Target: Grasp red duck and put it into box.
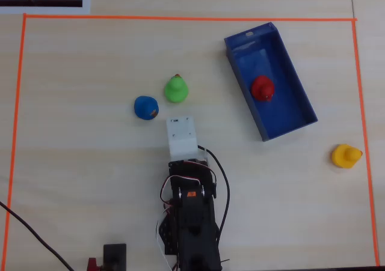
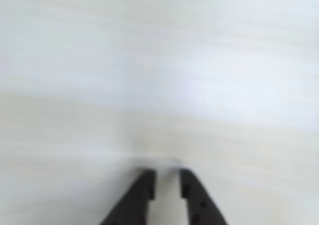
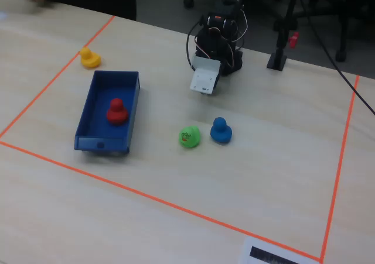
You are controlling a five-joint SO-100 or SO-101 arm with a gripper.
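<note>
The red duck (image 1: pixel 262 88) sits upright inside the dark blue box (image 1: pixel 293 79), near its middle; the fixed view shows the duck (image 3: pixel 116 110) in the box (image 3: pixel 94 103) too. My gripper (image 2: pixel 167 177) is empty. Its two black fingertips stand a narrow gap apart and point down close over bare table. In the overhead view the white wrist block (image 1: pixel 181 136) covers the gripper. It hangs in front of the arm base, well left of the box and just below the green duck.
A green duck (image 1: pixel 175 89) and a blue duck (image 1: pixel 145 108) stand close above the wrist block. A yellow duck (image 1: pixel 345 155) stands by the right orange tape line (image 1: pixel 360 103). The black arm base (image 1: pixel 191 223) and cables lie at the bottom edge.
</note>
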